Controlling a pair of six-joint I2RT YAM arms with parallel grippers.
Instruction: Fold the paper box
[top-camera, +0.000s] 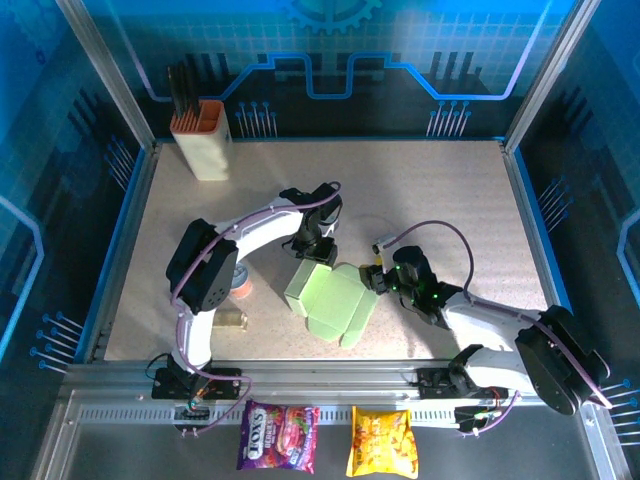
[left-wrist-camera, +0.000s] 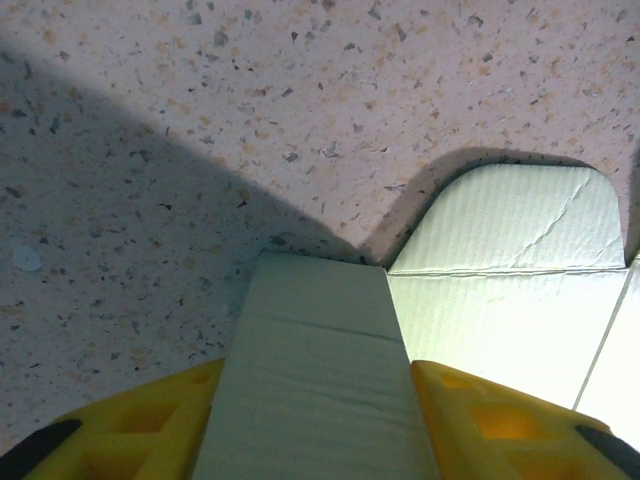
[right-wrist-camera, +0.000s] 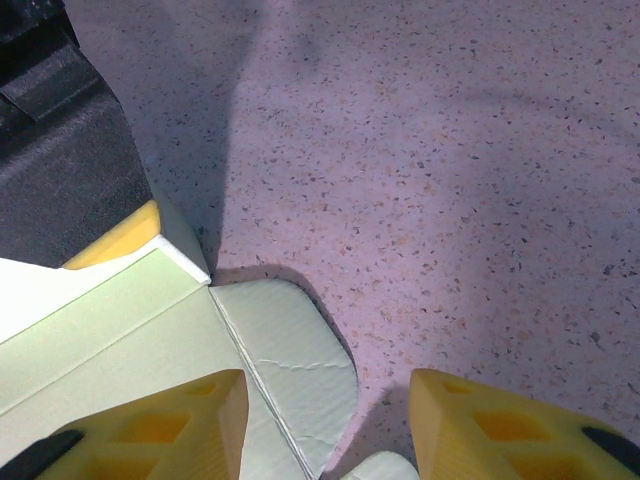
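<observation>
Top view high, looking down; both wrist views close, sharing paper box (left-wrist-camera: 312, 370).

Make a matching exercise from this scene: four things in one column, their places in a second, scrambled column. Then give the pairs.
Things:
1. paper box
2. cream holder with orange rim
3. purple candy bag
4. yellow snack bag

Places:
A. on the near ledge, right one of the pair
B. middle of the table
C. far left corner of the table
D. on the near ledge, left one of the pair

Pairs: 1-B, 2-C, 3-D, 4-A
</observation>
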